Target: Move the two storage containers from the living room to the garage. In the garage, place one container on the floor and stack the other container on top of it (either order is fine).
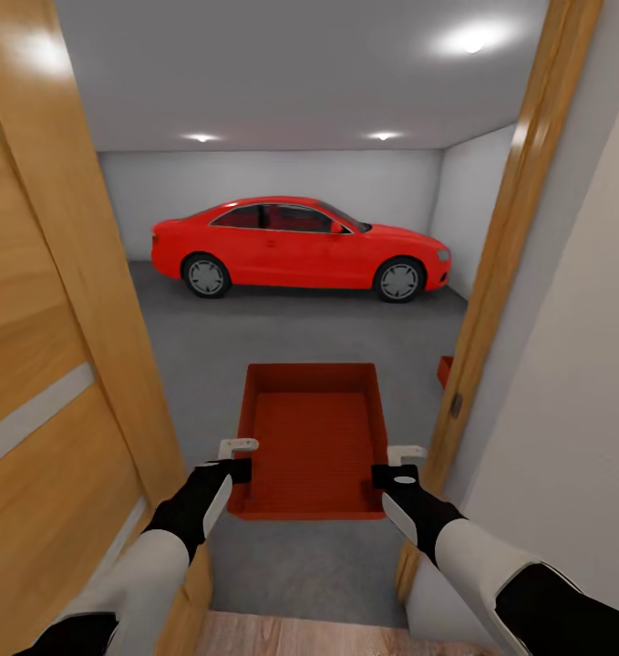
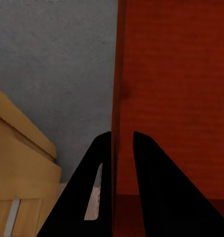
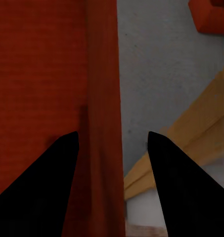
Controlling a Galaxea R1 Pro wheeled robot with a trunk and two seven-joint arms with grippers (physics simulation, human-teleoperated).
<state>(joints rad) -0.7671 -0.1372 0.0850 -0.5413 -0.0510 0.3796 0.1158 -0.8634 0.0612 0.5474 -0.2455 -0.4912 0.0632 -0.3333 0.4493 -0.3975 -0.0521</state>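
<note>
Door [image 1: 45, 364]: a wood leaf stood open at the far left, its frame close beside the left arm.
Left claw [image 1: 239, 460]: clamped on the box's left wall near the close corner; the left wrist view showed the wall [image 2: 115, 98] pinched between the two dark fingers [image 2: 156, 187].
Box [image 1: 314, 437]: orange-red, open-topped, held level between both arms in the doorway, over the grey floor [image 1: 282, 337] just past the wood-plank threshold.
Right claw [image 1: 393, 465]: set astride the right wall near the close corner; in the right wrist view the fingers [image 3: 47, 182] stood wider than the wall [image 3: 102, 98], so I could not tell whether it truly gripped.
Second box [image 1: 445, 369]: a red corner showed low on the garage floor, just beyond the right jamb [image 1: 491, 301].
Car [image 1: 300, 244]: red, parked well beyond, against the back wall.
Handling: the box looked stiff and light, with smooth thin walls that might slip; pinching opposite side walls, evenly and low on the rim, seemed the soundest hold.
Clearance: the doorway looked tight on both sides.
</note>
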